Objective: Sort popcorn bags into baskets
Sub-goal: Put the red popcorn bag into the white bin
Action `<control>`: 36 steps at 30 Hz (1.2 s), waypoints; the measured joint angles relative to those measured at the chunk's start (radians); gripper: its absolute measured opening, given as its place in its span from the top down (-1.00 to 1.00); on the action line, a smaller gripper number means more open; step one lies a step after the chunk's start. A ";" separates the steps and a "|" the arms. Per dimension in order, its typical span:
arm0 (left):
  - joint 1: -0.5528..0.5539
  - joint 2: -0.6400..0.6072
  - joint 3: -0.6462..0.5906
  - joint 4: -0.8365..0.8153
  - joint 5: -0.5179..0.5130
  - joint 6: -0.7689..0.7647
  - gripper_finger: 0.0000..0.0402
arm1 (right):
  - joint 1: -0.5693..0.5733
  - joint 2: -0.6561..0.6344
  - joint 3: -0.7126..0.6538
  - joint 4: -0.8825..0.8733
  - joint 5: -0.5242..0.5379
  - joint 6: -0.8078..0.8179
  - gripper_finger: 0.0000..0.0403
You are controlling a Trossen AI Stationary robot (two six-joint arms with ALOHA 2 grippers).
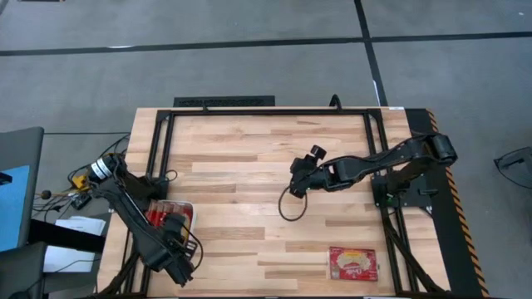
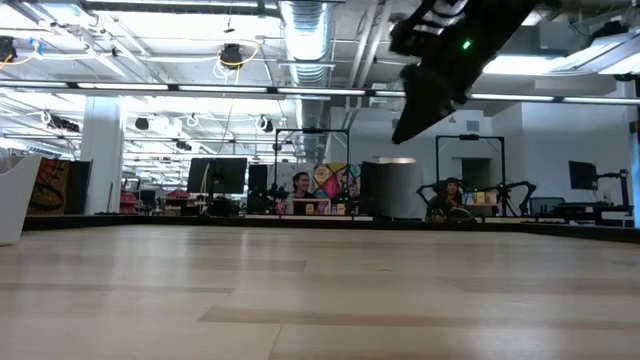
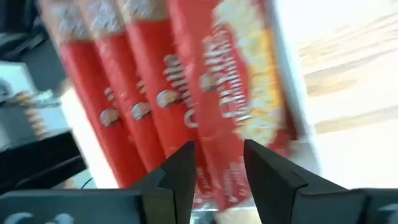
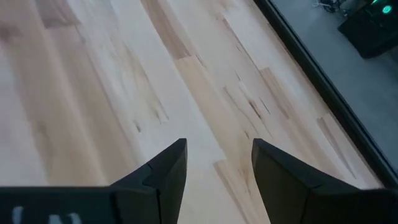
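- Where the light wooden plank tabletop point(image 1: 249, 166) meets its black metal frame, the two dark robot arms are mounted, one at each side.
- Left end effector point(image 3: 217, 165): two dark fingers parted with a gap between them, released and holding nothing; in the high view it sits at the tabletop's near left corner, over the white shallow rectangular tray point(image 1: 189, 214).
- Red flat popcorn bags in the tray point(image 3: 168, 93): several alike packets with pale yellow popcorn pictures and white lettering, stood side by side on edge and overlapping; the wrist view shows about four red faces just beyond the left fingertips. The exact count cannot be told.
- The tray's white wall point(image 3: 292, 81) shows beside the outermost packet, with bare wood past it.
- Right end effector point(image 4: 214, 165): dark fingers parted, released, empty; it hangs above bare wood near the middle of the tabletop, well apart from every packet. In the low view the right arm point(image 2: 440, 60) comes in from above, clear of the surface.
- Single red popcorn bag point(image 1: 352, 263): lies flat, picture side up, near the front right edge of the tabletop, apart from both end effectors.
- Black cable loop point(image 1: 291, 203): hangs under the right arm.
- Background, low view: a person point(image 2: 300, 185) sits far across the room.
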 joint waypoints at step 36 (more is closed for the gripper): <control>0.482 -0.031 -0.421 1.807 -0.507 1.629 0.36 | 0.781 0.125 0.001 -0.395 -0.636 0.827 0.12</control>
